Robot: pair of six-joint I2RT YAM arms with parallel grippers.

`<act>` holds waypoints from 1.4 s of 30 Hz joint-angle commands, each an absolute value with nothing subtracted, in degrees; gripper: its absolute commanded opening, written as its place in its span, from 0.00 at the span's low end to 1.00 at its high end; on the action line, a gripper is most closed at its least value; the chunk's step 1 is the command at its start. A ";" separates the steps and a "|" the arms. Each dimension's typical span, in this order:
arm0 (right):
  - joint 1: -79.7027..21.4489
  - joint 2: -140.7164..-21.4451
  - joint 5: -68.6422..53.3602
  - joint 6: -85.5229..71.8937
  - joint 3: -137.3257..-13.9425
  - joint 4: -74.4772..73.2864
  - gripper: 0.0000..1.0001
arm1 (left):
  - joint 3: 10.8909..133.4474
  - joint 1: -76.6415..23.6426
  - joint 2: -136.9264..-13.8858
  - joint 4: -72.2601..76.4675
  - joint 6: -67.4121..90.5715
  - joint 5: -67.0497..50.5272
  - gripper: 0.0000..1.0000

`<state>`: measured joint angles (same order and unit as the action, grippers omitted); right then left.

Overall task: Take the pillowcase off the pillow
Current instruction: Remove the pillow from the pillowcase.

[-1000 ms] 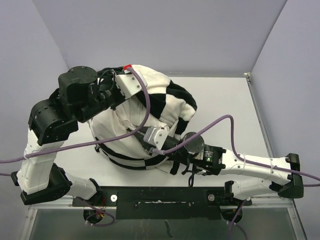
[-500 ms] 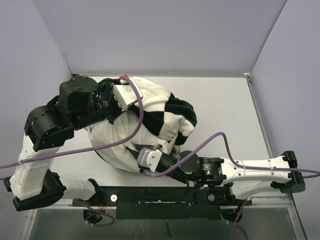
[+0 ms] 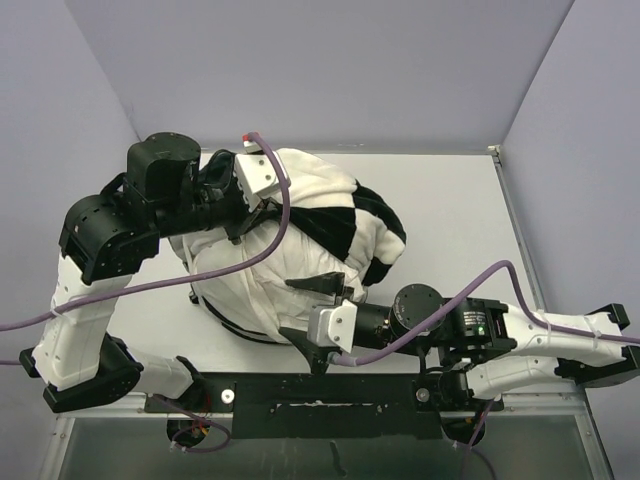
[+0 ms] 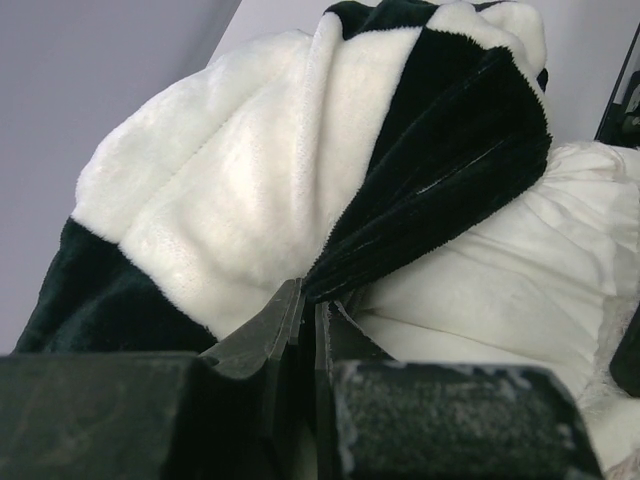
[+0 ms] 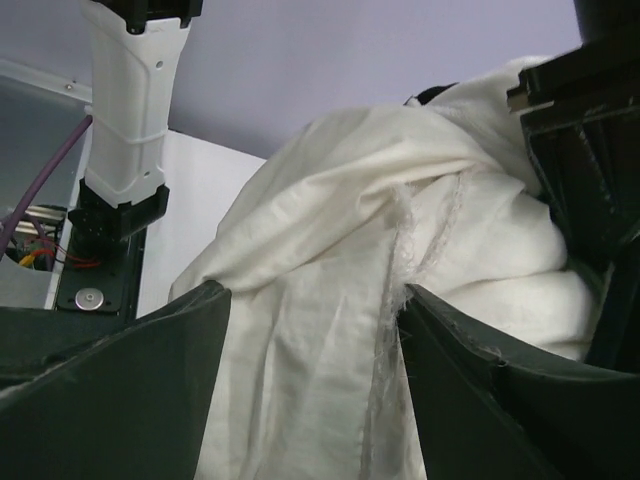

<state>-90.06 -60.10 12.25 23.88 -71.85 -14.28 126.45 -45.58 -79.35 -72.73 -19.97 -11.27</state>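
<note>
The pillowcase (image 3: 372, 215), in black-and-white checks, is bunched over the far right part of the pillow (image 3: 255, 270), a plump white cushion on the table. My left gripper (image 3: 243, 205) is at the far left of the bundle, shut on a black edge of the pillowcase (image 4: 260, 180) at its fingertips (image 4: 308, 295); the pillow (image 4: 500, 270) shows beside it. My right gripper (image 3: 305, 310) stands open at the pillow's near edge. In the right wrist view its jaws (image 5: 315, 295) are wide apart, with wrinkled white pillow fabric (image 5: 330, 250) and a frayed seam between them, not gripped.
The white table (image 3: 450, 220) extends to the right of the bundle, with lilac walls around it. A black rail (image 3: 320, 395) runs along the near edge. Purple cables (image 3: 290, 215) loop over the pillow. The left arm's lower link (image 5: 125, 120) stands at the left of the right wrist view.
My right gripper has opened, let go of the pillow fabric and drawn back a little to the right. My left gripper still holds the pillowcase and has shifted slightly.
</note>
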 commanded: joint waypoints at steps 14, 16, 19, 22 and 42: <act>-82.14 -69.96 6.76 32.74 -95.88 -36.39 0.85 | 126.82 -42.19 -80.57 -81.76 -18.37 -17.19 0.00; -80.05 -70.52 5.63 32.64 -97.11 -37.75 0.86 | 126.76 -42.19 -80.38 -81.76 -18.32 -17.21 0.00; -77.66 -71.63 4.70 32.35 -98.22 -39.63 0.87 | 126.82 -42.19 -80.33 -81.79 -18.21 -17.13 0.00; -76.17 -72.80 5.70 31.99 -98.15 -41.20 0.87 | 127.11 -42.19 -80.33 -81.72 -18.28 -16.97 0.00; -72.96 -73.41 1.63 16.36 -79.54 -27.25 0.00 | 126.47 -42.21 -77.72 -76.35 -19.27 -17.05 0.00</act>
